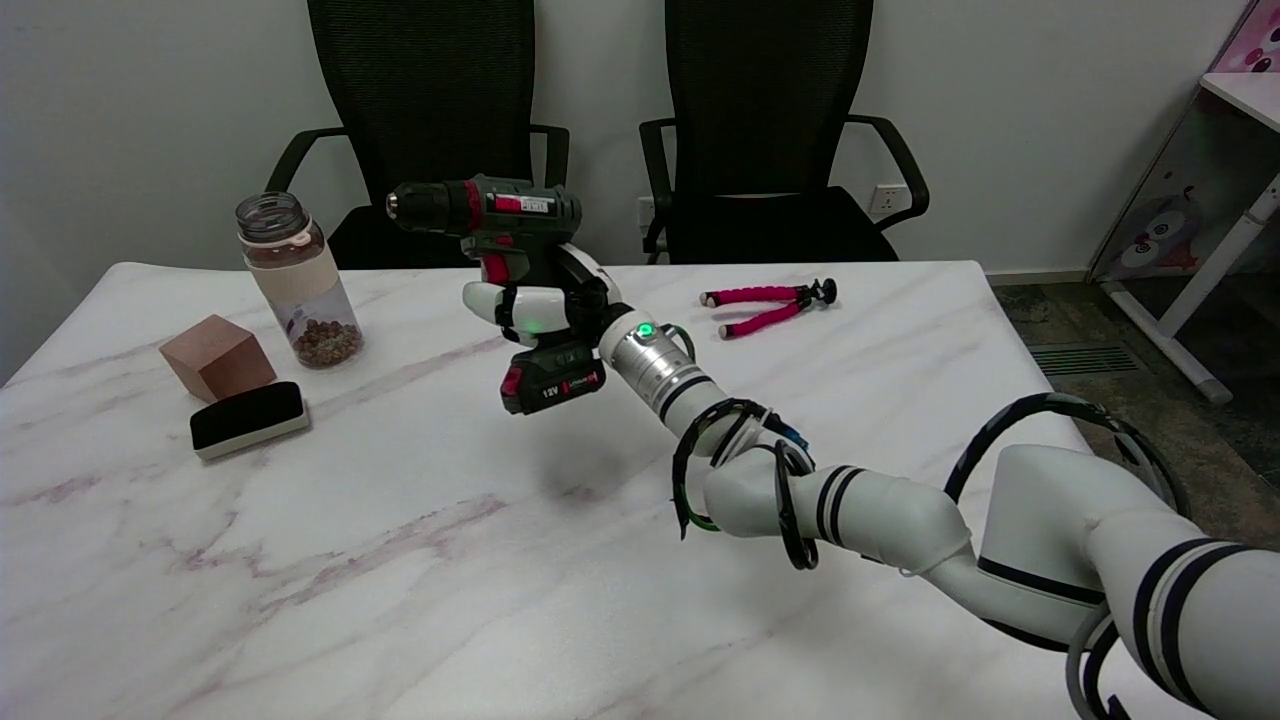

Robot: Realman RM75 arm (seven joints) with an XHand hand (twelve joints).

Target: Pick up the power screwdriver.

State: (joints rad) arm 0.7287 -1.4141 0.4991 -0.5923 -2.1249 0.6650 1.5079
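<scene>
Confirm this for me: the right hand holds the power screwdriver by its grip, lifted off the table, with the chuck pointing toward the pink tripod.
One detail is wrong. In the head view the right hand does hold the power screwdriver by its grip, lifted off the table, but the chuck points toward the picture's left, over the jar, away from the pink tripod.

Left of our right hand [545, 300] stand a jar [298, 282], wooden block [217, 356] and eraser [248, 419]; a pink tripod [765, 306] lies right; bare table [450, 560] lies beneath it.
</scene>
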